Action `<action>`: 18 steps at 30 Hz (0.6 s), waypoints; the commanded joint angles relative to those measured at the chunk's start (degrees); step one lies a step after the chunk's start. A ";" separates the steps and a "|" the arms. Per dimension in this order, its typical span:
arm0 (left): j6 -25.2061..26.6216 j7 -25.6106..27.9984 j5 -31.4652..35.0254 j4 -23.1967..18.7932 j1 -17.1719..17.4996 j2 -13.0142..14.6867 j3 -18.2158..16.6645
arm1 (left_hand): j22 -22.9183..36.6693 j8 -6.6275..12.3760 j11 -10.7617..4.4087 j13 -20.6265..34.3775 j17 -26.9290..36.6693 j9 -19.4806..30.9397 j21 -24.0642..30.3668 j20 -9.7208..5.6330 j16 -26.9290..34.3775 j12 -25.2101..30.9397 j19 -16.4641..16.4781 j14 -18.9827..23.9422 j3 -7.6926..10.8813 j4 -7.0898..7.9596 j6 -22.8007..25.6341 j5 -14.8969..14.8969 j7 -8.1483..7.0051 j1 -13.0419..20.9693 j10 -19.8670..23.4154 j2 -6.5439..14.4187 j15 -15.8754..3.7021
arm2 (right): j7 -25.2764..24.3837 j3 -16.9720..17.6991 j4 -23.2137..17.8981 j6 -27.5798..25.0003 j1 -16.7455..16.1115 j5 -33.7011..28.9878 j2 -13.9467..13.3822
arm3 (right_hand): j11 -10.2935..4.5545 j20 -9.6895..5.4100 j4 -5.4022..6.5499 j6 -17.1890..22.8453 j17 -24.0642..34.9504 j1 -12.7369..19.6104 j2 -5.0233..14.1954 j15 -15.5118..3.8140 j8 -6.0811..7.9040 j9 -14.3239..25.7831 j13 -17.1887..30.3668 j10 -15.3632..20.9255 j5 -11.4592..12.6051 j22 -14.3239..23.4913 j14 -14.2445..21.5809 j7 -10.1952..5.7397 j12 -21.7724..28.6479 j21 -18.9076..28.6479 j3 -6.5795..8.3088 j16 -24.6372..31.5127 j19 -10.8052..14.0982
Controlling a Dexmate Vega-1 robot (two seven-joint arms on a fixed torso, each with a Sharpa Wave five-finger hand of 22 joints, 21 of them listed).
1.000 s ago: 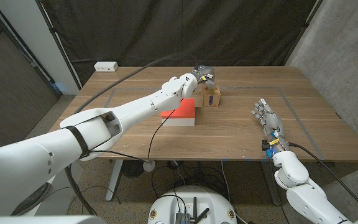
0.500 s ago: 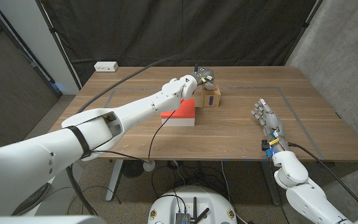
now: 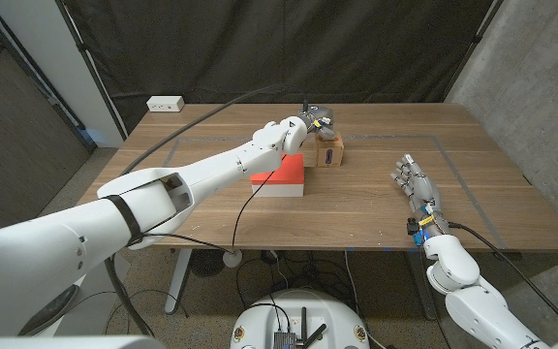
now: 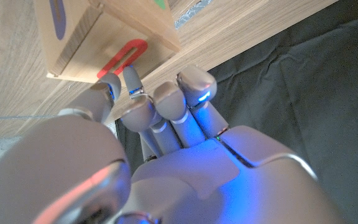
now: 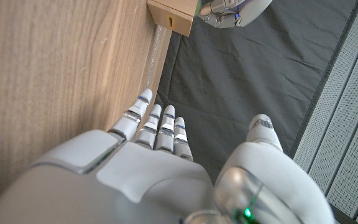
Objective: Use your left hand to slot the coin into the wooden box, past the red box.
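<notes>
The wooden box [image 3: 328,152] stands mid-table, with the red box [image 3: 279,176] flat on the table just on its near left. My left hand [image 3: 315,121] hovers over the wooden box's far top edge, reaching past the red box. In the left wrist view its curled fingers [image 4: 166,102], with no coin in sight between them, are just short of a red-rimmed slot [image 4: 122,58] in the wooden box [image 4: 79,43]. My right hand [image 3: 413,181] hovers over the table to the right, fingers straight and apart, holding nothing. The right wrist view shows this hand [image 5: 157,127] and the wooden box [image 5: 169,15] beyond it.
A white power strip [image 3: 166,103] lies at the table's far left corner. A black cable [image 3: 245,208] hangs from my left arm across the table in front of the red box. A dark curtain hangs behind the table.
</notes>
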 commanded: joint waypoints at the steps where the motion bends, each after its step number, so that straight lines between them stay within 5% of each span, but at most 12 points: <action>1: 0.77 -0.20 -0.33 -0.66 0.10 0.48 -0.17 | 0.06 -0.68 -0.60 -0.53 -0.30 -0.11 -0.46 -2.15 -0.08 -0.21 0.61 -0.36 -0.41 0.12 -0.54 -0.26 0.18 -1.67 0.58 -0.81 -0.09 | 0.03 -0.18 -0.02 0.05 0.23 -0.07 0.00 | -0.09 0.16 -0.17 0.30 0.11 0.33 0.40 0.20 0.01 0.15 0.25 0.44 0.40 0.20 0.54 0.07 -0.22 0.27 0.27 0.31 0.04; 18: 2.14 1.47 -0.88 -6.96 1.91 3.56 -3.22 | -0.21 -2.08 -0.61 -0.54 -2.36 -0.20 -1.49 -2.24 -0.98 -0.18 0.53 -1.01 1.59 -0.36 -0.34 -0.12 0.21 -3.41 0.18 -0.73 -0.09 | -0.31 -0.27 -0.73 0.01 0.16 -0.60 -0.12 | -0.14 0.17 -0.19 0.26 0.11 0.38 0.41 0.19 -0.01 0.15 0.26 0.59 0.41 0.20 0.59 -0.02 -0.16 0.26 0.30 0.33 0.06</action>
